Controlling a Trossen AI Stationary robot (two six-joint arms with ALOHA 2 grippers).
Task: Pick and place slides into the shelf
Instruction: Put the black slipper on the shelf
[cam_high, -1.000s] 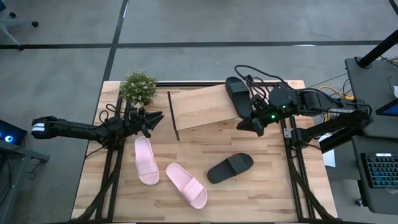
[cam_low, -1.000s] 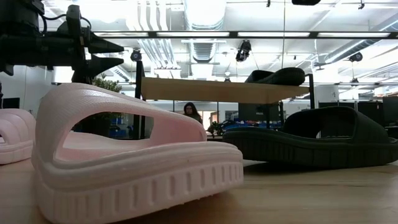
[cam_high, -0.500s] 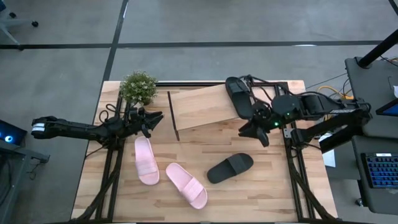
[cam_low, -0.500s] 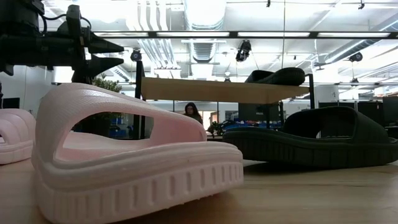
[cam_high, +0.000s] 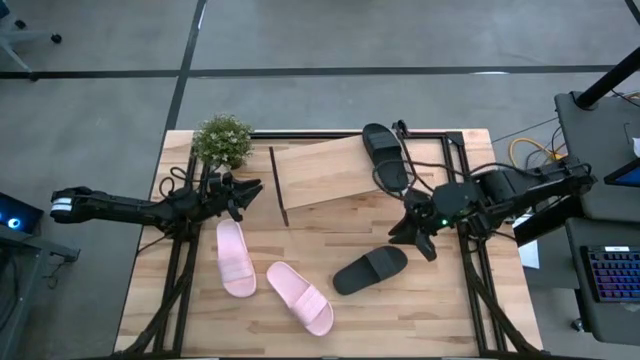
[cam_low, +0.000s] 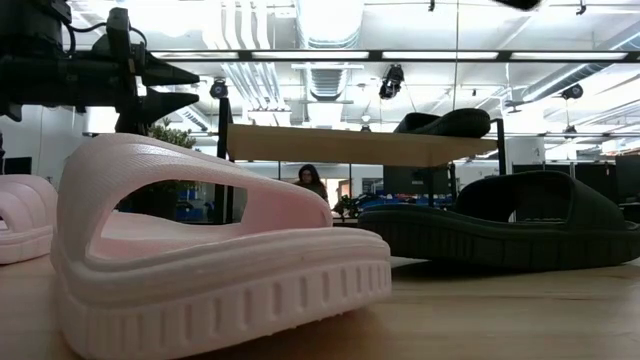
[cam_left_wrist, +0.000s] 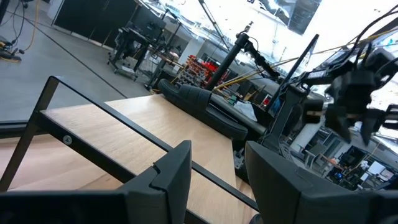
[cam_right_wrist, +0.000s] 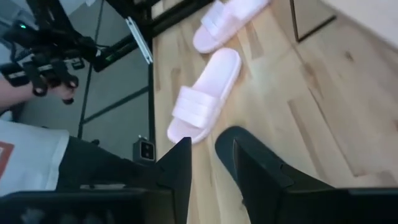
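Your right tool (cam_high: 420, 232) hangs over the bench (cam_high: 440, 320) with nothing between its fingers, which stand a little apart; in the right wrist view the two dark, flat-faced fingers (cam_right_wrist: 255, 171) show a narrow gap with only a black slide (cam_right_wrist: 231, 140) on the planks below them. That black slide (cam_high: 370, 270) lies just in front of and below the tool, a smooth moulded sandal with a wide strap and a ribbed sole edge. Behind the tool, the other black slide (cam_high: 385, 157) rests on the shelf (cam_high: 325, 172), at the end nearest the tool; the shelf is a slanted pale wood board on thin black rods.

Your left tool (cam_high: 245, 192) waits at the far end of the shelf, just beside its black rod frame. Its blunt dark fingers (cam_left_wrist: 177, 171) stand parted and hold nothing.

Two pale pink slides lie on the bench in front of the left tool: one (cam_high: 235, 257) close below it, lengthwise, and the other (cam_high: 300, 297) further toward the bench front, angled, between the first and the loose black slide. In the low view the nearer pink slide (cam_low: 220, 250) shows a matte foam surface with vertical grooves along the sole.

A small bushy potted plant (cam_high: 222, 140) stands at the bench corner behind the left tool.
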